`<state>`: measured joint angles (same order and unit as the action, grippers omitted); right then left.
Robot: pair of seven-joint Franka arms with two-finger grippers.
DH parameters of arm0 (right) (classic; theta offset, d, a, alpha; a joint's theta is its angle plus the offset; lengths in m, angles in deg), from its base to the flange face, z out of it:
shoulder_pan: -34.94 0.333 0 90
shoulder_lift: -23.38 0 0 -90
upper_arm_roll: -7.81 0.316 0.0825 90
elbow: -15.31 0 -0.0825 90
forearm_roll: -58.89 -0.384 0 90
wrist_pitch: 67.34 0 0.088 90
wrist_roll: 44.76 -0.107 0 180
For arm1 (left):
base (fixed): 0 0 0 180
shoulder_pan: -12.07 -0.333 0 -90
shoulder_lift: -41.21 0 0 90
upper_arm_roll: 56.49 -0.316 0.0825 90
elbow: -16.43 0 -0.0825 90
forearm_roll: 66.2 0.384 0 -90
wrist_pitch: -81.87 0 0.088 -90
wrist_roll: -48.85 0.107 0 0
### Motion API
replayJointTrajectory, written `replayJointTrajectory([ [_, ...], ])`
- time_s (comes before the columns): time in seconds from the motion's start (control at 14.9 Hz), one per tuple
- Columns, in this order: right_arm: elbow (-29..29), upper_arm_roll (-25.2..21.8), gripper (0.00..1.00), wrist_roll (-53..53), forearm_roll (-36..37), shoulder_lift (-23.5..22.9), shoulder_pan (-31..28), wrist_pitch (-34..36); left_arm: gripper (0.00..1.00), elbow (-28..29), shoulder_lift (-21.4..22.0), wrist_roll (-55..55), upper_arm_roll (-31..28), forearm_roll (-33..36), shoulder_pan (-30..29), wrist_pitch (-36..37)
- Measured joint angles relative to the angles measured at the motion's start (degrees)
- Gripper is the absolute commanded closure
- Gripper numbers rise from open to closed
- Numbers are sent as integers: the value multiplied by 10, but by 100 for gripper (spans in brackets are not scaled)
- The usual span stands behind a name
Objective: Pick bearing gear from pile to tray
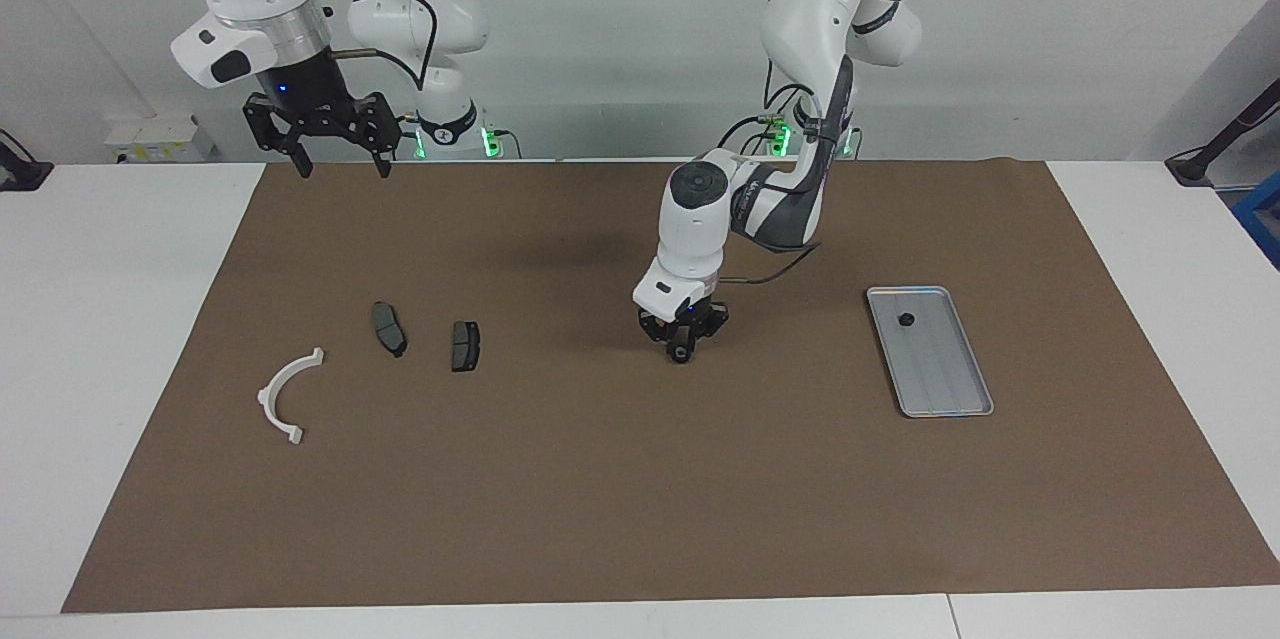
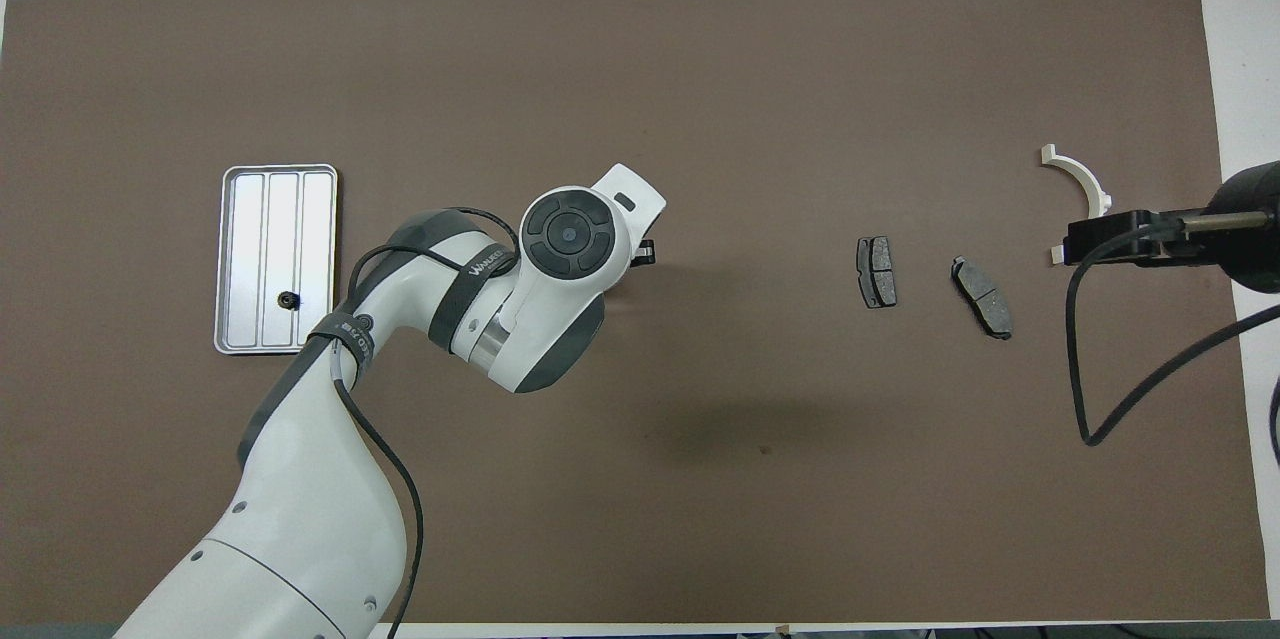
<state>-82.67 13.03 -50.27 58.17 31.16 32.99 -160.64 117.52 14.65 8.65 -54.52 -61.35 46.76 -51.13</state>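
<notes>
- Bearing gear (image 1: 681, 353), a small dark round piece, sits pinched at the tips of the left hand (image 1: 682, 347), low over the brown mat (image 1: 640, 479) around the middle of the counter (image 1: 100, 339); whether it touches the mat or hangs just above it is hard to tell.
- Right hand (image 1: 340, 164) hangs high with its fingers (image 1: 300, 159) spread wide, holding nothing, over the mat toward the right arm's end; that arm waits.
- A second small black round piece (image 1: 906, 319) lies inside the tray (image 1: 975, 389), in the part of it nearest the robots.
- Silver-grey tray rests on the mat toward the left arm's end, well apart from the left hand.
- Two dark grey brake pads (image 1: 389, 328) (image 1: 465, 345) lie side by side but apart, toward the right arm's end, about level with the left hand.
- White half-ring bracket (image 1: 285, 389) lies flat a little farther from the robots than the pads, closer to the right arm's end, its open side facing the middle of the counter.
- From overhead the left arm's wrist covers its hand (image 2: 645, 251) almost entirely, so the grip shows only in the facing view.
</notes>
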Motion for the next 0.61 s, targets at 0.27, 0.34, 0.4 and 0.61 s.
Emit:
replayJointTrajectory([
  [0.27,0,0,0,0,0,0,0,0,86,-45,9,37,-6,4,-58,59],
  [0.34,0,0,0,0,0,0,0,0,86,-51,16,58,-7,4,-84,74],
  [0.4,0,0,0,0,0,0,0,0,86,-55,26,86,-8,4,-113,95],
  [0.61,1,1,0,0,0,0,0,0,86,-75,60,205,-10,4,-212,176],
])
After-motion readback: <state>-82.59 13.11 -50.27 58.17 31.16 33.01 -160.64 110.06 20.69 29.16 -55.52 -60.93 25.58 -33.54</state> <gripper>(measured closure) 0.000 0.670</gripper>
